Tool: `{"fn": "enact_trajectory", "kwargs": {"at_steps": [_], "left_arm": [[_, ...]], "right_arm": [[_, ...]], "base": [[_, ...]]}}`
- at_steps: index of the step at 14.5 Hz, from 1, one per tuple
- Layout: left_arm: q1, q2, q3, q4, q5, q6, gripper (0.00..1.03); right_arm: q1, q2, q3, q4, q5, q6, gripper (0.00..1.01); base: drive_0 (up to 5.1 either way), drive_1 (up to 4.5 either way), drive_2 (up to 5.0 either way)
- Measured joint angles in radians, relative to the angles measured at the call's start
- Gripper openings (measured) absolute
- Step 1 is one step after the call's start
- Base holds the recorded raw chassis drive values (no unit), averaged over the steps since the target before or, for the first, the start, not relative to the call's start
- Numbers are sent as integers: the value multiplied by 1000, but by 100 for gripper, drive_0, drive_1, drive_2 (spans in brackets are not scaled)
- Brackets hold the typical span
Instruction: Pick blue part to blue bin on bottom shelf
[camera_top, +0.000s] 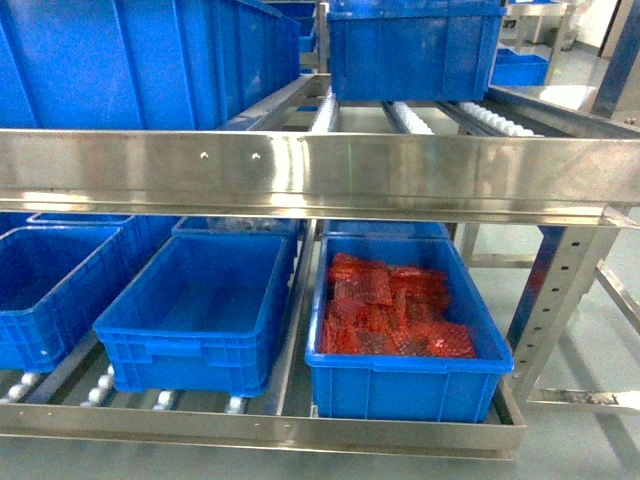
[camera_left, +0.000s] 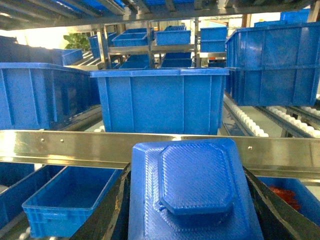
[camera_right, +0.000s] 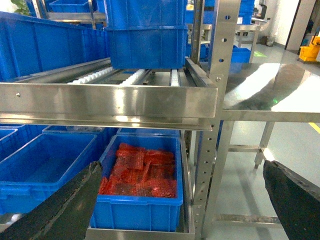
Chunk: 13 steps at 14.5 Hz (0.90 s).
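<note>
On the bottom shelf (camera_top: 300, 432), the blue bin (camera_top: 195, 318) at about 7 o'clock in the head view holds nothing, and the bin (camera_top: 405, 325) just beside it at 5 o'clock holds red packets (camera_top: 390, 310). The left end effector (camera_left: 192, 220) clamps the blue part (camera_left: 192, 187) between its dark fingers (camera_left: 107, 215), up by the upper shelf's steel lip (camera_left: 65, 145). The right end effector (camera_right: 185, 200) is spread wide and carries nothing.

Upper frame holds big blue crates (camera_top: 150, 60) on the upper steel tier (camera_top: 300, 170), while lower right sits a bin of red packets (camera_top: 395, 305), and a steel table (camera_right: 265, 97) stands far right beside the rack.
</note>
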<state>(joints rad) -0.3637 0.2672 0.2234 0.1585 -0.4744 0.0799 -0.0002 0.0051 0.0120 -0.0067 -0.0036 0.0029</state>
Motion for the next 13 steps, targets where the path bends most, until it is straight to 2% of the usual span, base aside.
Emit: {"fn": "enact_trajectory", "kwargs": {"at_steps": [13], "left_arm": [[0, 0, 0, -1, 3, 0, 44]], "right_arm": [[0, 0, 0, 2, 1, 0, 98]], "base": [[0, 0, 0]]}}
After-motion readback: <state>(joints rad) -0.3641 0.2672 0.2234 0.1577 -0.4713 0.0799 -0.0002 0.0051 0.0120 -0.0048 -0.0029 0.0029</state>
